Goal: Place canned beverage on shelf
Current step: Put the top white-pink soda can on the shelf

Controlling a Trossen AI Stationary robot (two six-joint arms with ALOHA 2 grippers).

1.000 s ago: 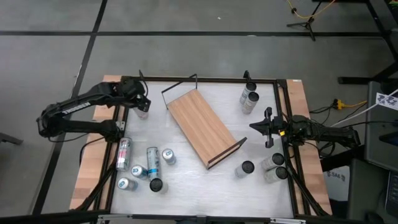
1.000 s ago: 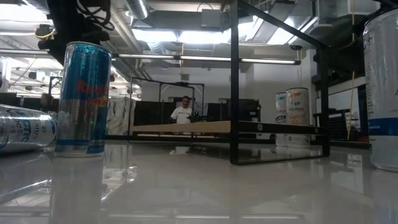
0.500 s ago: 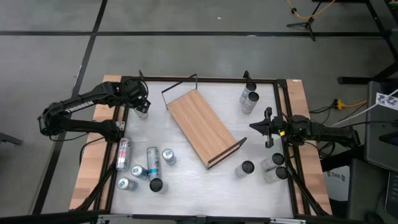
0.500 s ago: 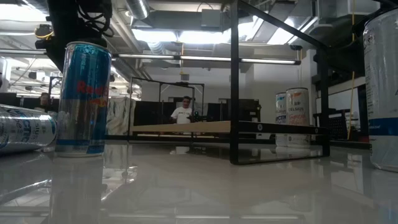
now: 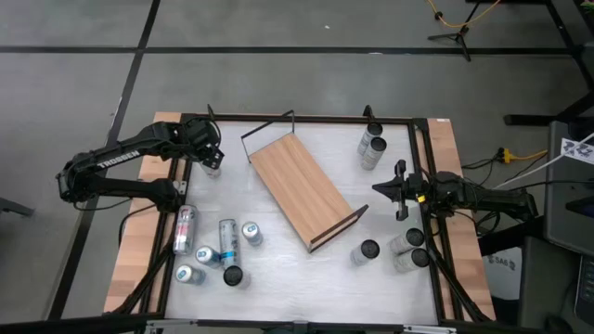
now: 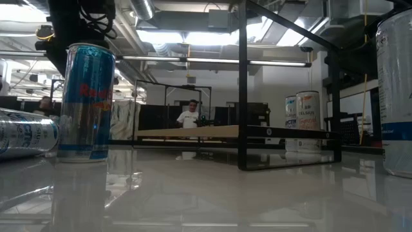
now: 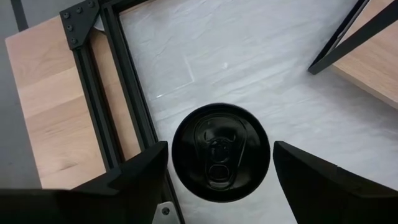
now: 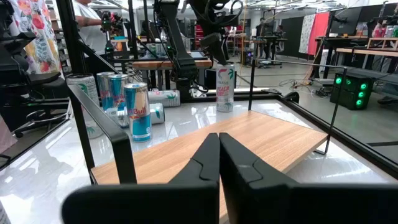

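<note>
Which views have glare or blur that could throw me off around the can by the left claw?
Low view: the glossy table mirrors the ceiling lights, and the near blue can looms large. Left wrist view: evenly lit, the black-topped can sharp between the fingers of the left claw. High view: flat light, faint shadows.

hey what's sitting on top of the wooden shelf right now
Nothing: the shelf board is bare in the high view, with every can standing or lying on the table around it. Whatever is beneath the board is hidden.
</note>
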